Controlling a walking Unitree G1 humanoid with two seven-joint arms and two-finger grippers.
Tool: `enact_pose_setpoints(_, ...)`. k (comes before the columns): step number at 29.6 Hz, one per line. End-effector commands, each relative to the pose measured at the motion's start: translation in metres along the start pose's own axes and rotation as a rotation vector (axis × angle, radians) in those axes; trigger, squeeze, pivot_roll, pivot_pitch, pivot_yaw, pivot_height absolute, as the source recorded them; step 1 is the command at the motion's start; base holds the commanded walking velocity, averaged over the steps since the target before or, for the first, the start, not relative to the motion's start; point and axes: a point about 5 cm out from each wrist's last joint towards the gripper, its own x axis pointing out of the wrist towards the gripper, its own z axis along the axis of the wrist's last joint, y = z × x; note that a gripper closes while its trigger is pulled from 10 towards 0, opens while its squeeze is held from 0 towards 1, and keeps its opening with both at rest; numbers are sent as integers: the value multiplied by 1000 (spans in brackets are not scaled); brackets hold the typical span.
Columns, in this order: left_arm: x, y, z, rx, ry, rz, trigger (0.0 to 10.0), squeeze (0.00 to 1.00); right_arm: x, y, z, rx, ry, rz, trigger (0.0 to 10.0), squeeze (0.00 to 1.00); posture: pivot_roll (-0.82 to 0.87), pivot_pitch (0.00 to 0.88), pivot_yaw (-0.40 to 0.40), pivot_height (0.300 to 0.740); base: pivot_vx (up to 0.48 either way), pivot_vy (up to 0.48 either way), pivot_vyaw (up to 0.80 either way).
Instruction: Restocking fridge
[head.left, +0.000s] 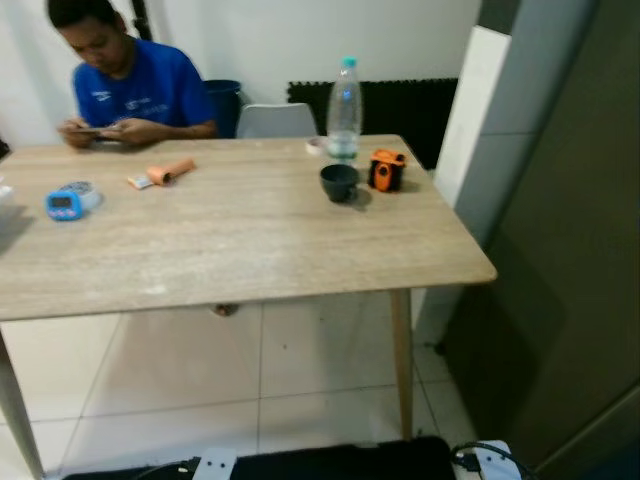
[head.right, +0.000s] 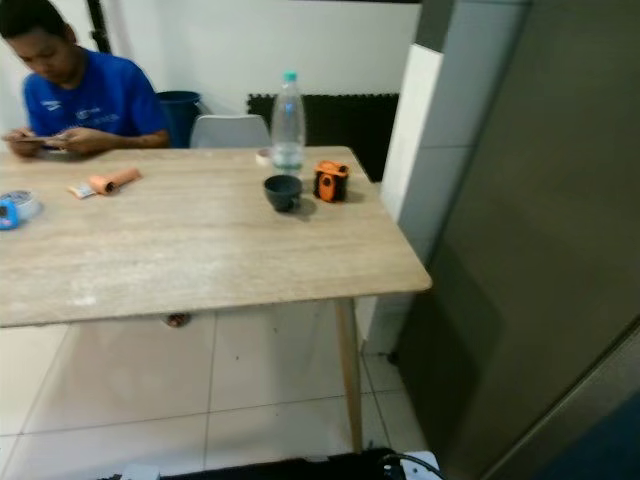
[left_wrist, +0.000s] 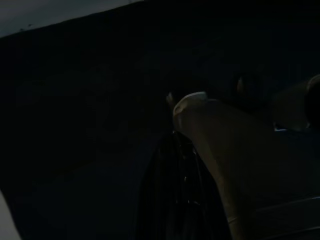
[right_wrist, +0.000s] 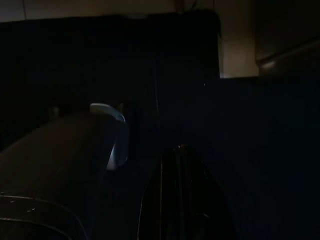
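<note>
A clear plastic water bottle (head.left: 344, 108) with a pale green cap stands upright near the far right corner of the wooden table (head.left: 230, 240). Just in front of it sit a small dark cup (head.left: 339, 182) and an orange and black object (head.left: 386, 170). A tall dark grey fridge front (head.left: 570, 250) rises on the right, beside the table's end. Both arms are moving in shade: the left gripper (left_wrist: 177, 195) and the right gripper (right_wrist: 172, 195) are only dim black shapes in their wrist views.
A person in a blue shirt (head.left: 130, 85) sits at the table's far left side, hands on a phone. An orange tube (head.left: 172, 172) and a blue timer (head.left: 63, 204) lie on the left half. A grey chair (head.left: 275, 120) stands behind. White tiled floor (head.left: 300, 380) lies under the table.
</note>
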Motion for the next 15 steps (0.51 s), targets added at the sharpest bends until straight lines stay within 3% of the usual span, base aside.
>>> enact_pose_setpoints(1, -5, 11, -14, -4, 35, 28, 10000, 0, 1, 3, 2, -3, -8, 10, 10000, 0, -49, 0, -18, 740, 0, 0, 0)
enact_pose_setpoints(15, -2, 1, -14, -13, 37, 22, 10000, 0, 1, 3, 2, -15, -6, 18, 10000, 0, -50, 0, -19, 740, 0, 0, 0)
